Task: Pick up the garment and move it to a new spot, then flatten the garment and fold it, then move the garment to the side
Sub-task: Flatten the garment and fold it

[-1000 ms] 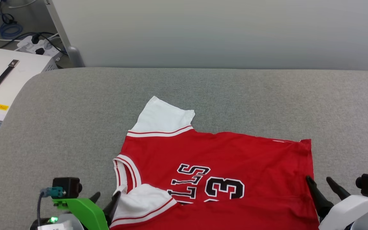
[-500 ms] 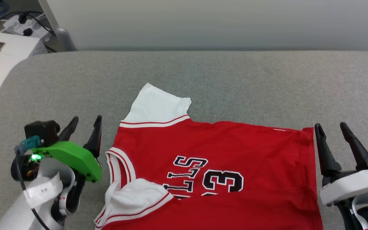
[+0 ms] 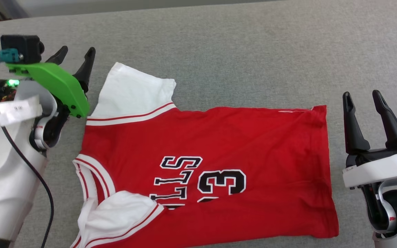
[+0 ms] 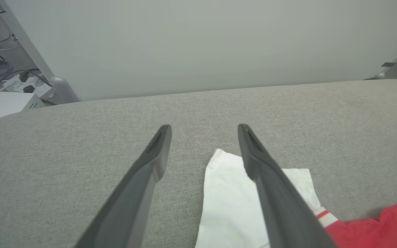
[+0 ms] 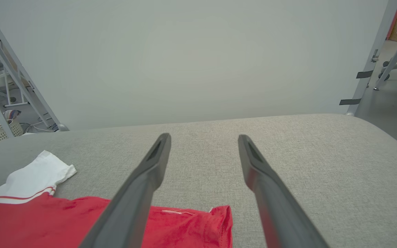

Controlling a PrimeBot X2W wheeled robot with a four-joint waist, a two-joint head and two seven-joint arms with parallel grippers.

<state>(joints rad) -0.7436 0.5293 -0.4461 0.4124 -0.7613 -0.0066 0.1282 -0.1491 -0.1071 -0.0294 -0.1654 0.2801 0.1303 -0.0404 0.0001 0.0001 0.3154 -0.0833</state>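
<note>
Garment lies flat on grey surface, collar twd robot's left. L gripper sits beside far sleeve, R gripper beside hem corner. Both have fingers apart and hold nothing, prob. flanking the far edge for a fold.

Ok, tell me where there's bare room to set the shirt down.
Bare: the wide band of grey fabric surface beyond the red T-shirt, spanning from the left gripper to the right gripper. Crowded: the narrow strips between shirt and each gripper.
</note>
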